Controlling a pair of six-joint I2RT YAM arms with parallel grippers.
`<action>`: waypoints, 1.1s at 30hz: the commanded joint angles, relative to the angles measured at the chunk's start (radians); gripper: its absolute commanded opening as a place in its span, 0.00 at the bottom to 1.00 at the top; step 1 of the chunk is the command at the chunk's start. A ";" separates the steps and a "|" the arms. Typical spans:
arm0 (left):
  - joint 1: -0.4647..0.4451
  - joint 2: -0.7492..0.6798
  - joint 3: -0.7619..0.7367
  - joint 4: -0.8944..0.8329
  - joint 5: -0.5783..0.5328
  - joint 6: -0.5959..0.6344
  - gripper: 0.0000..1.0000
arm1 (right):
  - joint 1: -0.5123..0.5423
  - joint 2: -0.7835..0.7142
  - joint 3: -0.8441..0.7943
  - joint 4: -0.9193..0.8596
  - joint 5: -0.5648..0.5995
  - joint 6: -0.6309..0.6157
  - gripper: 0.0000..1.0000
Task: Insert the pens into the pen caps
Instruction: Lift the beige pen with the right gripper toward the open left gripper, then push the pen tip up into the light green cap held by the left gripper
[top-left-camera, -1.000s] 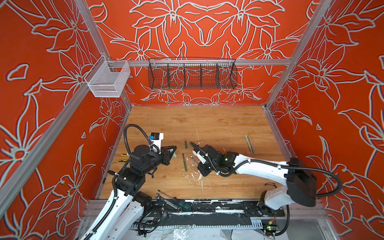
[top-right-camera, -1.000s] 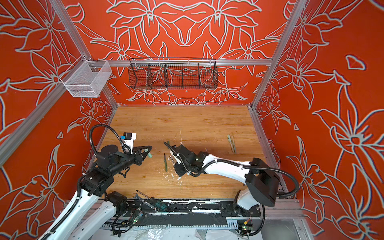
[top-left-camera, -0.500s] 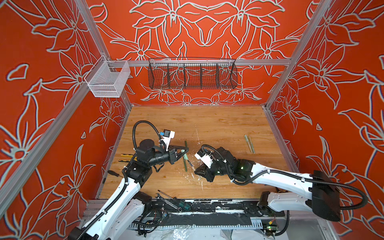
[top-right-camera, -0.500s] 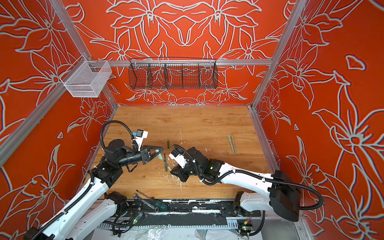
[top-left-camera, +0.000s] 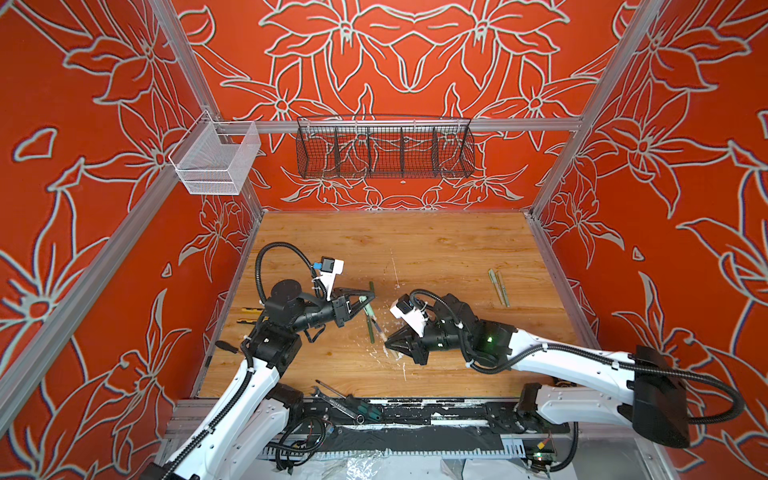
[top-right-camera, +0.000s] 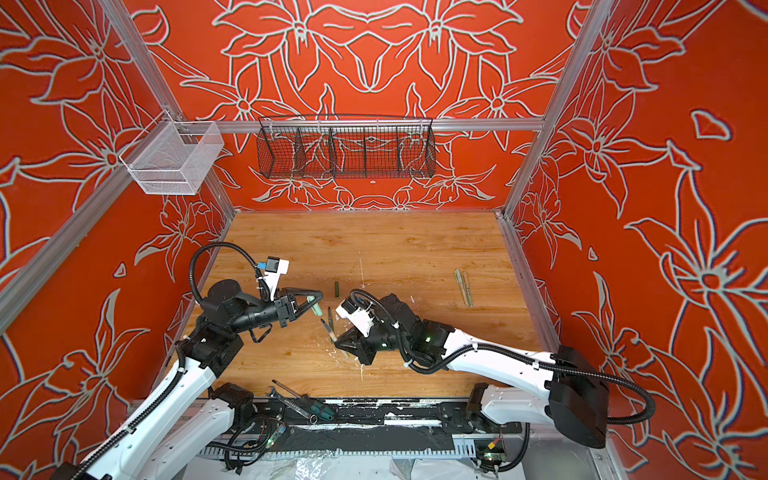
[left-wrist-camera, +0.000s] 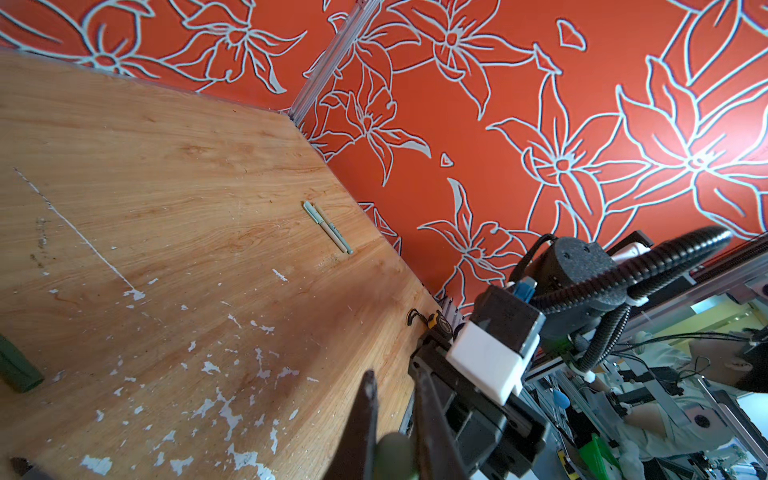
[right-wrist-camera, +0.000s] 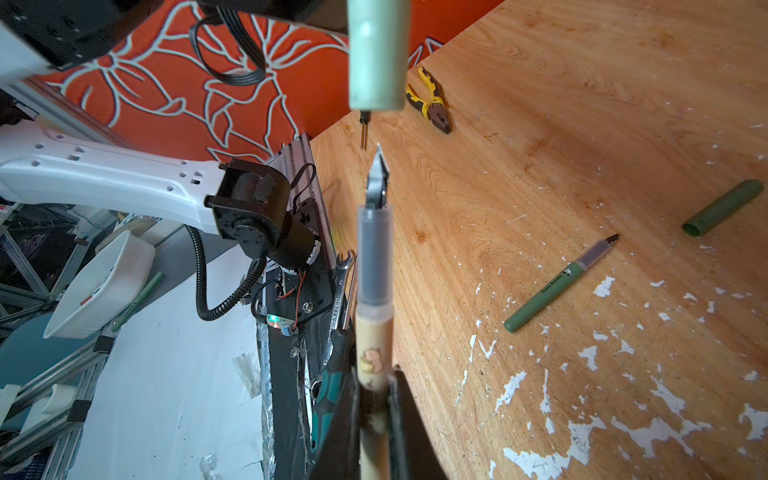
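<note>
Right wrist view carries the relation that matters: the beige pen (right-wrist-camera: 375, 266), clamped by its barrel in the right jaws, runs straight out from them with its dark nib leading. The pale green cap (right-wrist-camera: 376, 54) hangs just beyond that nib, open mouth facing it, with a small gap between the two. Both long axes look very nearly in one line there, the nib perhaps a shade off the mouth's centre. In both top views the left jaws are closed tight on the cap's end away from the pen, holding it above the worktop (top-left-camera: 436, 257) near the middle. Next, I judge, comes a short push along that shared axis; any sideways offset would catch the nib on the rim. A green pen (right-wrist-camera: 557, 286) and a dark green cap (right-wrist-camera: 723, 214) lie apart on the worktop nearby.
</note>
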 joint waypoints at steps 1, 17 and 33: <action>0.015 -0.003 -0.003 0.049 0.023 -0.022 0.00 | 0.006 -0.020 -0.017 0.027 -0.006 -0.006 0.00; 0.020 0.026 -0.019 0.125 0.110 -0.060 0.00 | 0.006 -0.050 -0.011 0.029 0.038 -0.019 0.00; 0.020 0.034 -0.027 0.157 0.116 -0.073 0.00 | 0.006 -0.041 0.007 0.042 0.032 -0.022 0.00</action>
